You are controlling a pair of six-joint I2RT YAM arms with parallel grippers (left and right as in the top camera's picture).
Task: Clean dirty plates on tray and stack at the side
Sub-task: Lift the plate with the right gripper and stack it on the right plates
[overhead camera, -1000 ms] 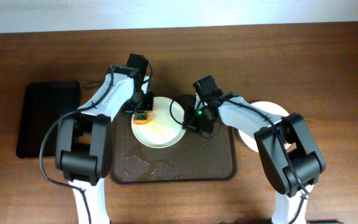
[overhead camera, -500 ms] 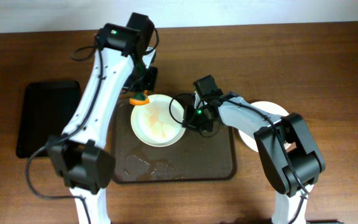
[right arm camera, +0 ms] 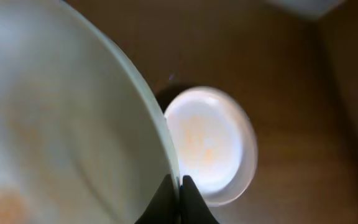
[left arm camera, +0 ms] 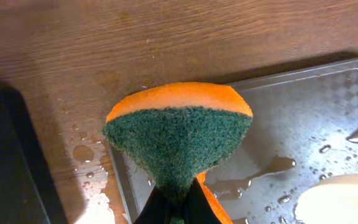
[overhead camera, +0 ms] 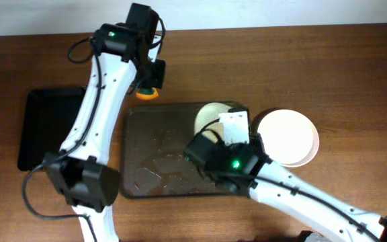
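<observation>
Plate (overhead camera: pixel 210 115) lifted on edge over tray (overhead camera: pixel 173 144), sponge (left arm camera: pixel 179 130) held off the corner

The right gripper (right arm camera: pixel 180 190) is clamped on the rim of the lifted plate. Its two fingers pinch the edge at 6 o'clock in the right wrist view. Seen from overhead, this plate stands steeply tilted above the tray's 1 o'clock corner. Whether its lower edge touches the tray cannot be told. A faint orange tint shows on its face.

The second plate (overhead camera: pixel 287 138) lies flat on the counter (overhead camera: pixel 341 74) at 3 o'clock from the tray, just beside the rim. From the right wrist it appears past the lifted plate's edge, with pale orange streaks at its centre.

The left gripper (left arm camera: pixel 174 202) is closed on the sponge and pinches its lower end. The green scouring face fans out toward the camera, with the orange layer behind it. From overhead, the sponge hangs over bare counter just off the tray's 11 o'clock corner.

The tray is dark brown and glossy, and water (left arm camera: pixel 272 167) lies on it in drops and smears. A few drops (left arm camera: pixel 82 152) also sit on the counter beside its rim. A smaller black tray (overhead camera: pixel 49 128) lies at 9 o'clock from the brown one, apart from it.
</observation>
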